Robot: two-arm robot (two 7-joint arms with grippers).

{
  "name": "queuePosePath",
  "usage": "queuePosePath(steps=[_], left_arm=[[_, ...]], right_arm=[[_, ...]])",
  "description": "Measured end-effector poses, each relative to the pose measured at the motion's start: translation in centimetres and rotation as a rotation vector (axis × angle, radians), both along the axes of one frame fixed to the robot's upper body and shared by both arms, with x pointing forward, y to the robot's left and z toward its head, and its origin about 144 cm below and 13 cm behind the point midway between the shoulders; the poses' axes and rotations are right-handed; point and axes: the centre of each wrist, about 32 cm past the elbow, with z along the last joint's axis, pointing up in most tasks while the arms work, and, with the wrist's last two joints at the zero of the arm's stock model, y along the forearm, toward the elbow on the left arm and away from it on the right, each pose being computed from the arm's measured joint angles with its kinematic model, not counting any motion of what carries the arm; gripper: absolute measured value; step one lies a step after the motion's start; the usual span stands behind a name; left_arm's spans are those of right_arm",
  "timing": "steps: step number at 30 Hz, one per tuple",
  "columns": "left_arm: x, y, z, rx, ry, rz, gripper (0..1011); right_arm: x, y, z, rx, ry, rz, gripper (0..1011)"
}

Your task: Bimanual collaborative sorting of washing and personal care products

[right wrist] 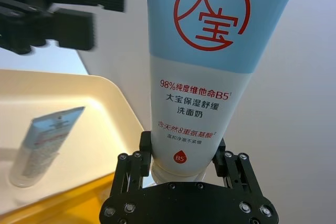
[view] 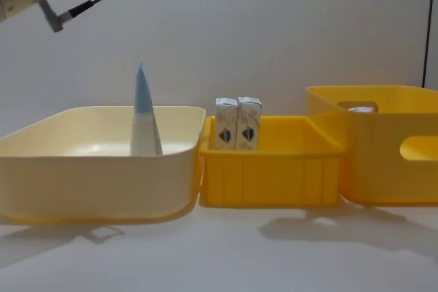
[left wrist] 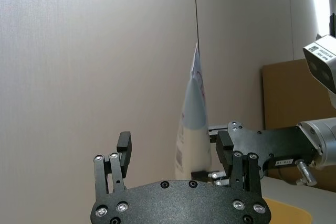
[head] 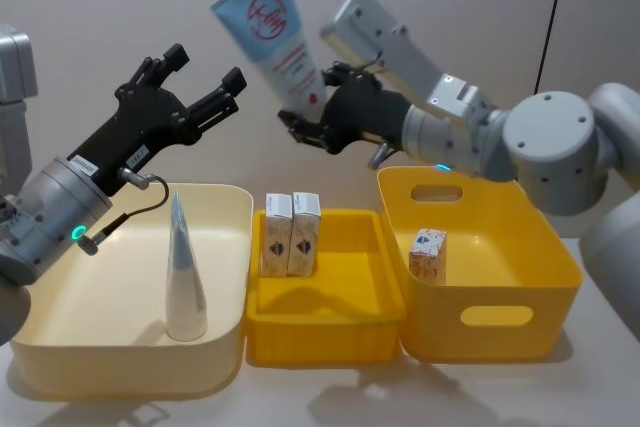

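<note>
My right gripper [head: 312, 119] [right wrist: 181, 153] is shut on the cap end of a pale-blue-and-white squeeze tube [head: 274, 31] [right wrist: 210, 51], held high with its crimped end tilted up. My left gripper [head: 208, 69] [left wrist: 174, 144] is open just left of that tube [left wrist: 191, 114], apart from it, with nothing between its fingers. A second tube [head: 185, 277] [view: 142, 124] stands upright in the cream bin [head: 60, 337]. Two white cartons [head: 290, 234] [view: 237, 122] stand side by side in the small yellow bin [head: 330, 342]. One carton [head: 427, 252] sits in the tall yellow bin [head: 500, 322].
The three bins stand in a row on the white table: cream bin [view: 96, 169] on the left, small yellow bin [view: 274, 176] in the middle, tall yellow bin [view: 383, 162] on the right. A plain wall stands close behind them.
</note>
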Motion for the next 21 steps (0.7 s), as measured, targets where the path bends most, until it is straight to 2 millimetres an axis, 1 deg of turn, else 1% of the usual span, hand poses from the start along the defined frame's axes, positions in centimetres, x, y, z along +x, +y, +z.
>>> queuePosePath(steps=[13,21], left_arm=[[0.0,0.0,0.0,0.0,0.0,0.0,1000],[0.0,0.0,0.0,0.0,0.0,0.0,1000]], right_arm=[[-0.8,-2.7,-0.5,0.082,-0.004,-0.187,660],[-1.1,-4.1,-1.1,0.135,0.025,-0.307,661]])
